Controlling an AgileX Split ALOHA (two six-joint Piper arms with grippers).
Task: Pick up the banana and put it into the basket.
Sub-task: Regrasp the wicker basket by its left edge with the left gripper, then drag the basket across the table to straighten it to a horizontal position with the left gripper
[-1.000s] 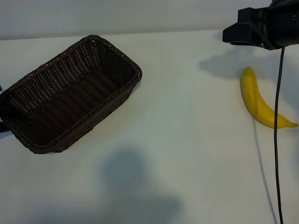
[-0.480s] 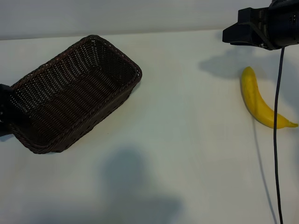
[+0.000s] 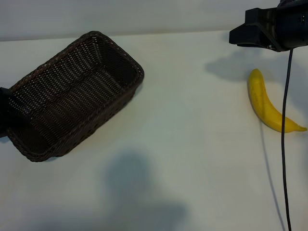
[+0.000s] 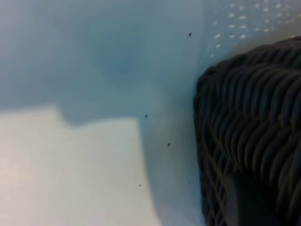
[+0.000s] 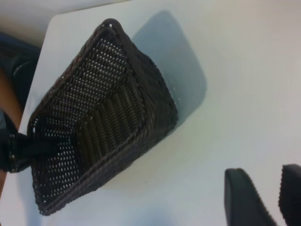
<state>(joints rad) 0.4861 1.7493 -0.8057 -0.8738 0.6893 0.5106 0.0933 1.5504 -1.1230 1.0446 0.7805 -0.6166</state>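
Observation:
The yellow banana (image 3: 265, 105) lies on the white table at the right, untouched. My right arm (image 3: 269, 28) hovers just behind it; its gripper (image 5: 277, 197) is open with nothing between the fingers. The dark brown wicker basket (image 3: 72, 96) sits slantwise at the left, with nothing in it. My left gripper (image 3: 3, 118) is at the basket's left end wall. One finger (image 5: 44, 145) reaches inside the basket (image 5: 101, 117) and the jaws pinch the wall. From the left wrist, wicker (image 4: 254, 132) fills one side, with a dark finger (image 4: 247, 202) against it.
A black cable (image 3: 285, 144) hangs from the right arm, crossing the banana's stem end and running to the near edge. The table's (image 3: 192, 144) far edge meets a pale wall. A broad shadow lies on the near middle.
The left gripper has closed on the basket's left end wall. The basket has swung slightly, its far right corner moving left and back. The right arm and banana have not moved.

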